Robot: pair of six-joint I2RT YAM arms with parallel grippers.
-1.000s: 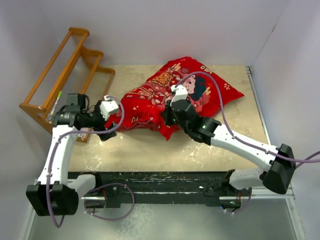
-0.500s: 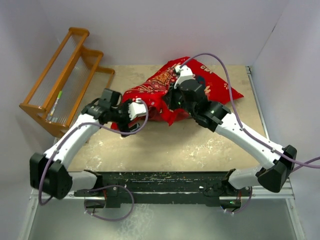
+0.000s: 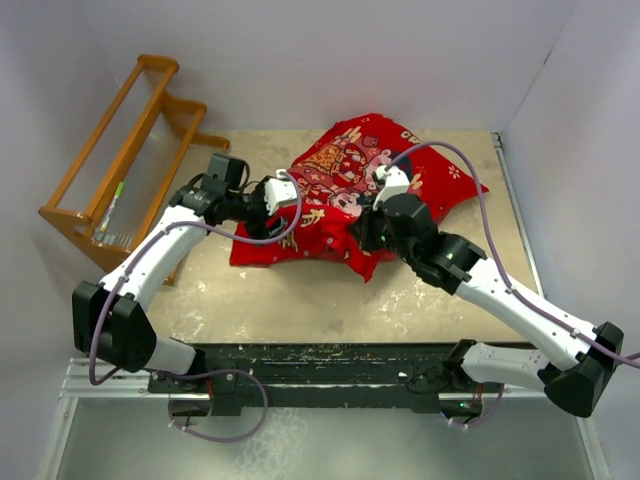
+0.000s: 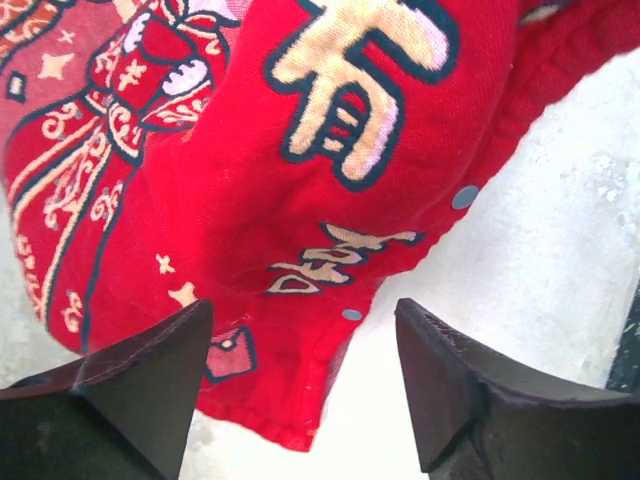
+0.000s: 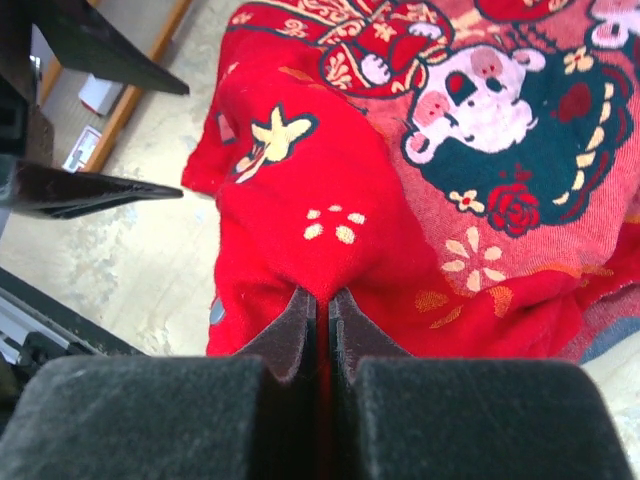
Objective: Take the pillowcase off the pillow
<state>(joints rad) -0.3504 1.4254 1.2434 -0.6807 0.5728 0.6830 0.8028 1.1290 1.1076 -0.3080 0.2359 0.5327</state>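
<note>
Beige tabletop bears the rumpled red pillowcase — right gripper pinches it, left gripper spread.

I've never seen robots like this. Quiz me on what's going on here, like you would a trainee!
1. True or false: the right pincer is shut on the pillowcase.
2. The left pincer is: A) open, B) shut on fabric, C) out of view?
3. Fill in: the wooden thing at the left of the top view is a ____.
Key: 1 true; 2 A; 3 rack.
</note>
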